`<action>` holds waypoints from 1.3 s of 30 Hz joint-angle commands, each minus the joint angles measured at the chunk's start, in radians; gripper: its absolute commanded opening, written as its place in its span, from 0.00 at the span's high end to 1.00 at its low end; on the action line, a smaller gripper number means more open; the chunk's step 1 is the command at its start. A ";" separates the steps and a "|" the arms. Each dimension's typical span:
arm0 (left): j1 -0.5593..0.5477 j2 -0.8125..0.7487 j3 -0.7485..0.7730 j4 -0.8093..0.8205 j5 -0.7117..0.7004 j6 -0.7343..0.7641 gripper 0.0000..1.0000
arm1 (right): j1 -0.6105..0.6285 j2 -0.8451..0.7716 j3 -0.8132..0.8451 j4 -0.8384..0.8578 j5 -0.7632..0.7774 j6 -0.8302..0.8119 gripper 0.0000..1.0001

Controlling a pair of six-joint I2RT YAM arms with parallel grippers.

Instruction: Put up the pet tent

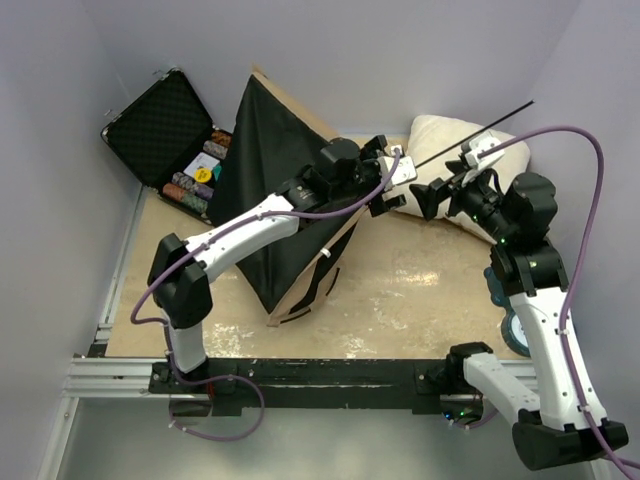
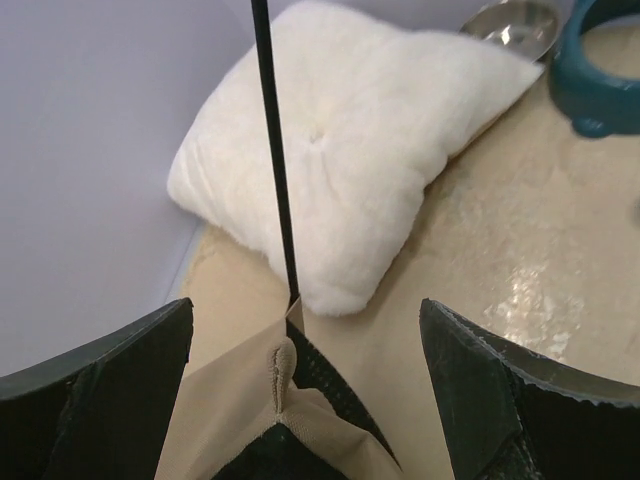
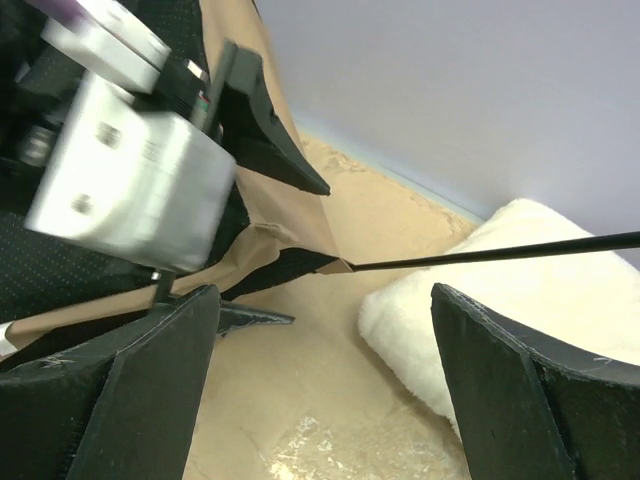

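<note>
A large black panel edged with tan fabric, the pet tent stands half-raised on the left half of the table. Its peak leans toward the far edge, beside the open black case in the far left corner. One thin black pole juts from a tent corner near the table's middle and runs out over the white fluffy cushion toward the far right corner. The left gripper straddles that corner with its jaws spread wide and nothing pinched. The right gripper faces it just beside, also spread, and the pole passes beyond its fingertips, apparently untouched. The risks, as I judge them: with neither gripper holding anything, the pole could slide back out of its sleeve, or the slack tent could sag toward the near edge. A closing jaw could also catch loose fabric instead of the pole, and the two wrists are close enough to knock together.
</note>
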 commanded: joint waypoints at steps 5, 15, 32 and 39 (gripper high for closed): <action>0.050 -0.102 -0.102 0.012 -0.130 0.081 0.00 | -0.008 -0.049 0.006 0.036 -0.048 -0.043 0.10; 0.075 -0.174 -0.152 -0.042 -0.046 0.096 0.37 | -0.007 -0.006 -0.012 0.040 -0.199 -0.083 0.12; 0.251 -0.292 -0.224 -0.045 0.347 -0.002 1.00 | -0.008 0.118 0.025 -0.075 -0.472 -0.425 0.30; 0.355 -0.333 -0.249 -0.034 0.571 -0.051 1.00 | -0.025 -0.055 0.022 0.202 -0.412 -0.183 0.32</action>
